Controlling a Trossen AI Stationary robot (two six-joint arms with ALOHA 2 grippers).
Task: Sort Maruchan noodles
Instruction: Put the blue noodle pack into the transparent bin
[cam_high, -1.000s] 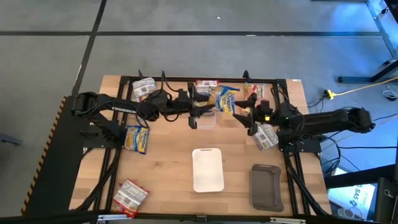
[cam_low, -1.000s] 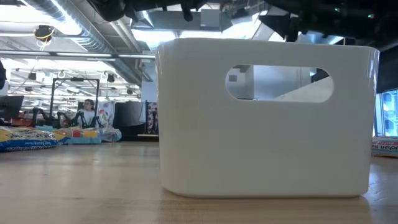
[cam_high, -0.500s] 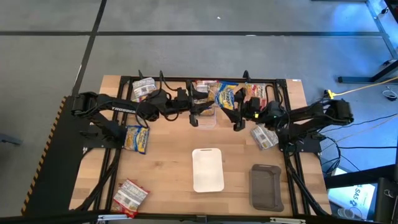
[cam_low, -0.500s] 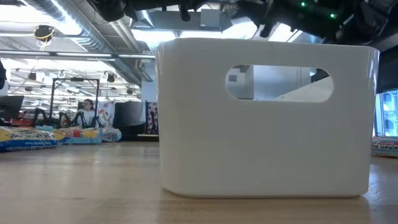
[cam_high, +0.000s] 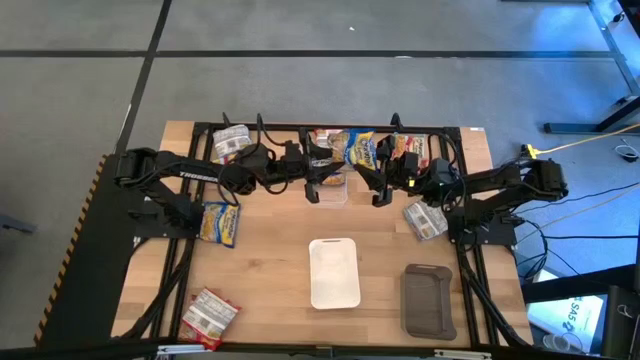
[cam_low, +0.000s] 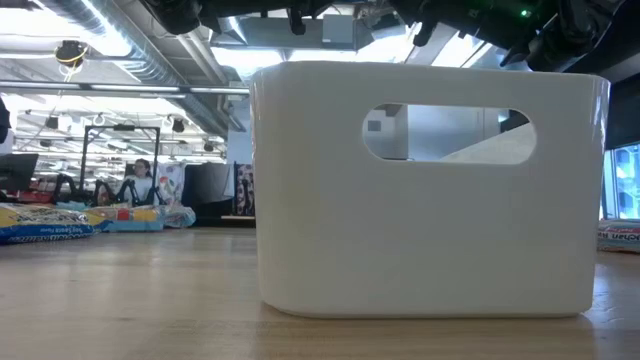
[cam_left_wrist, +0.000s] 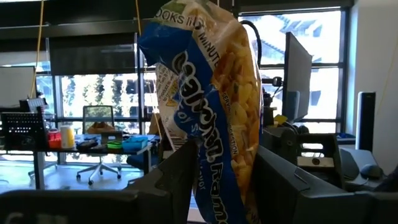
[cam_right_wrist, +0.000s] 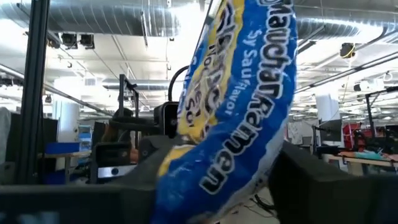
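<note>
L gripper (cam_left_wrist: 221, 180) and R gripper (cam_right_wrist: 214, 186) both have fingers around one blue-yellow noodle pkt (cam_left_wrist: 211, 93) (cam_right_wrist: 233, 106), held beyond white bin (cam_high: 334, 272).

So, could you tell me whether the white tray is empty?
Empty: the high view shows the white tray bare, no packets inside.
</note>
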